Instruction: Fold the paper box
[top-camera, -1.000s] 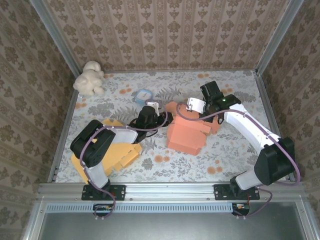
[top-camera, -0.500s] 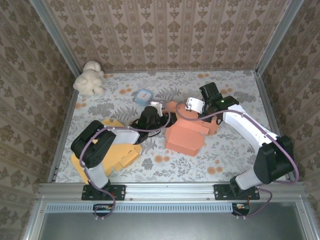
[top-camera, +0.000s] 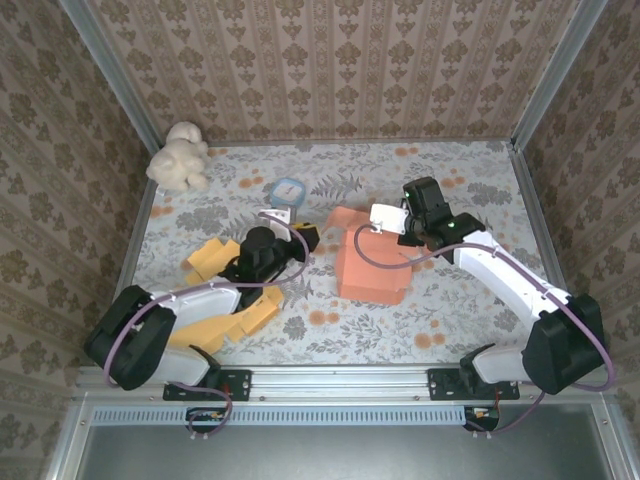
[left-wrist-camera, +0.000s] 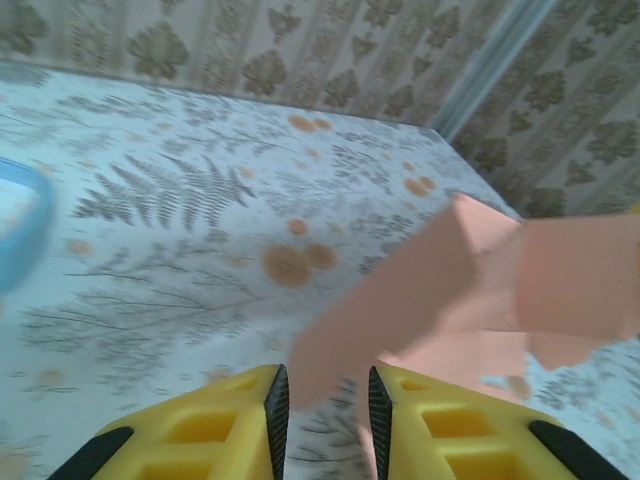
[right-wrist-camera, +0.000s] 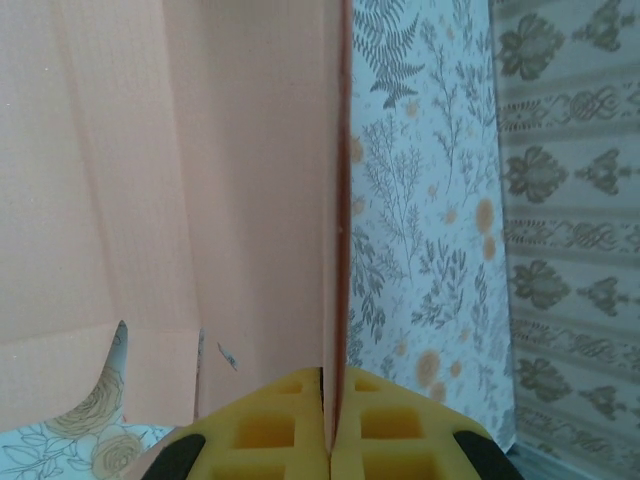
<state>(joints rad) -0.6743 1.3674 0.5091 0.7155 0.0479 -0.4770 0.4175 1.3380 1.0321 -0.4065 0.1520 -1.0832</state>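
Paper box pinched in right jaws; left jaws narrowly parted.

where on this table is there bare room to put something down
Free: the far right corner, between the right tool and the back wall; the near strip between the paper box and the front rail. Crowded: the middle, where the left tool faces the box, and the near left, under yellow cardboard.

Blurred paper box, right edge cropped
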